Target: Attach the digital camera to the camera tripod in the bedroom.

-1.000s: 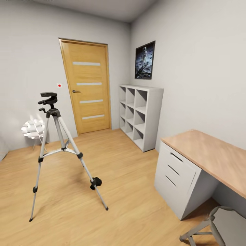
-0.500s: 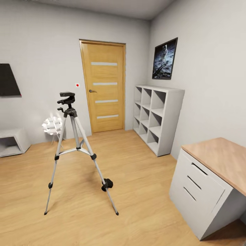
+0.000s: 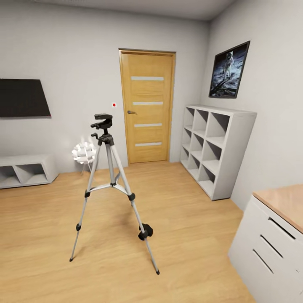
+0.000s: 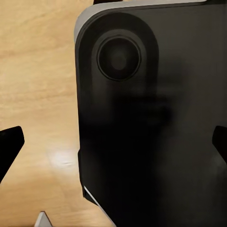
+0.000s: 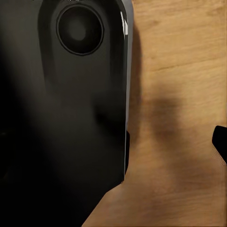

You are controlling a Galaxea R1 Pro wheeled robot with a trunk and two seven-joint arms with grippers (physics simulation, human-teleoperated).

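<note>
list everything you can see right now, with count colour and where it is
camera tripod: 1, silver legs, black head, standing on the wood floor mid-room
digital camera: 1, black, on the floor against the tripod's front leg
door: 1, light wood, back wall
TV: 1, black, left on the back wall
low unit: 1, white, under the TV
lamp: 1, white, behind the tripod
cube shelf: 1, white, right wall
picture: 1, dark frame, above the shelf
desk: 1, white drawers, wood top, near right
robot body: black, over the floor

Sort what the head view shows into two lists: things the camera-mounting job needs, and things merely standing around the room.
Needed for the job:
camera tripod
digital camera, on the floor by a tripod leg

Just standing about:
door
cube shelf
wall picture
drawer unit
low cabinet
lamp
</note>
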